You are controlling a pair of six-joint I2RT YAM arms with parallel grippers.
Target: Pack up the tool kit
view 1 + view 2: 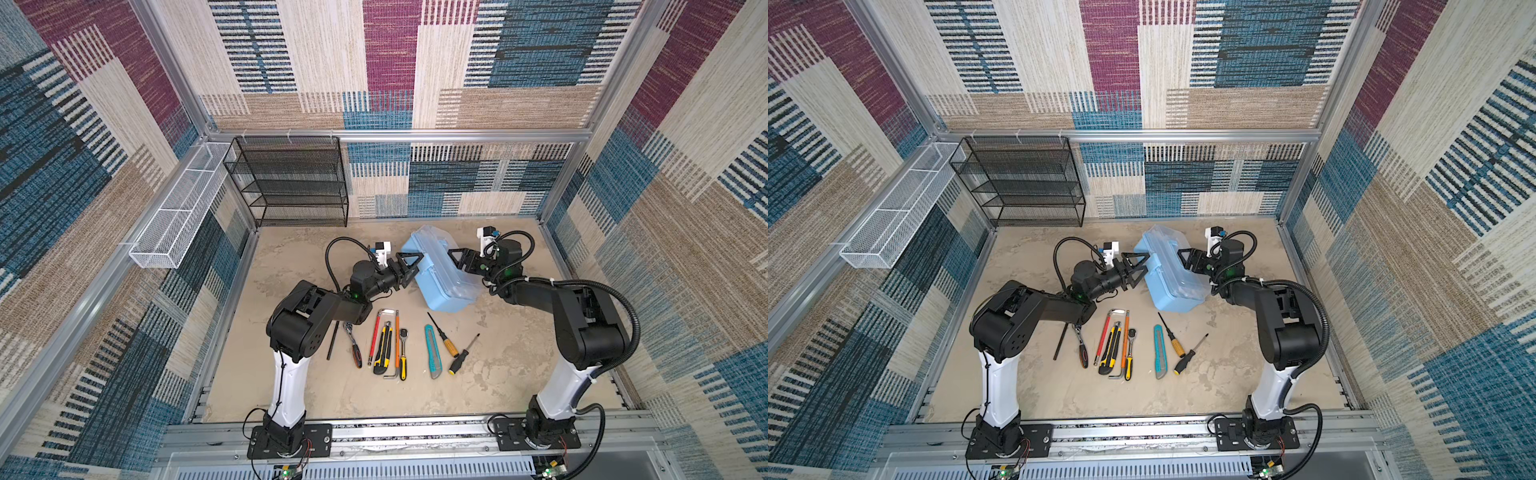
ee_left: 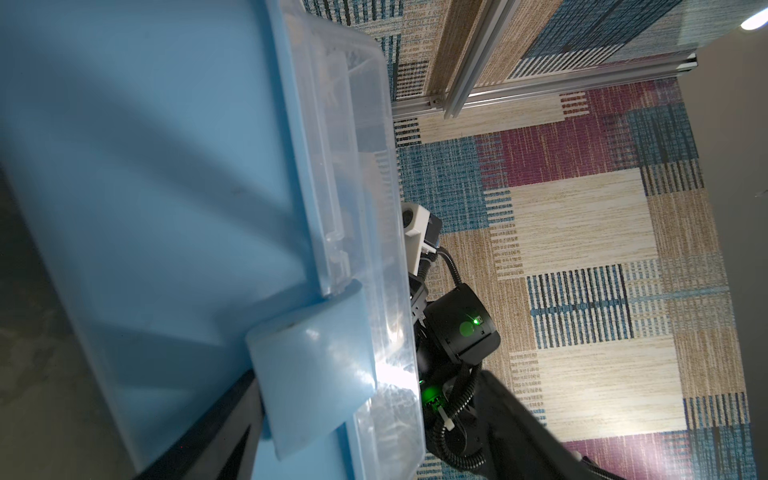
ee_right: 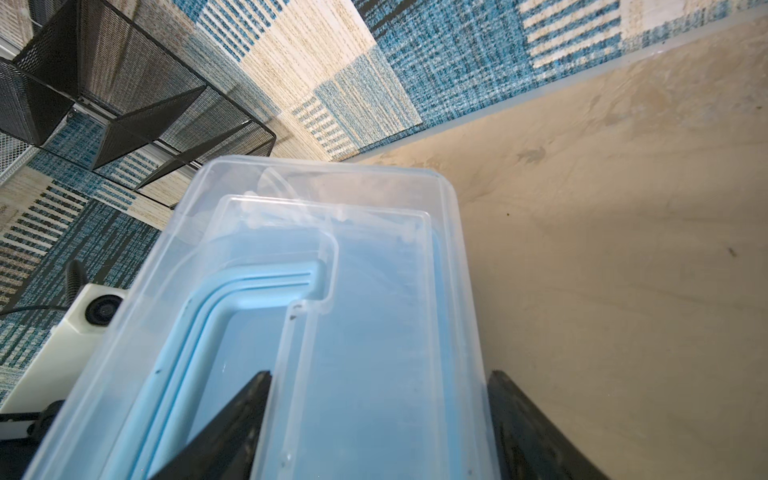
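Our left claw (image 1: 413, 266) is wide open and holds nothing that we can see. One of its fingers (image 2: 216, 436) sits just beside the blue latch (image 2: 311, 374). That latch is on the side of the blue box (image 1: 446, 286) that faces this claw. So we think our left arm is the nearer one for working the latch.

Our right claw (image 1: 454, 261) reaches in from the other side. Its fingers (image 3: 232, 424) are spread wide over the clear lid (image 3: 374, 291). One is by the handle (image 3: 249, 286) and one is at the lid's outer edge. We cannot tell if they squeeze.

The box sits between both claws. Its long side runs away from our bases, a bit slanted. The tools (image 1: 381, 345) lie in a row on the worktop (image 1: 316, 399), closer to our bases. They are not in the box yet.
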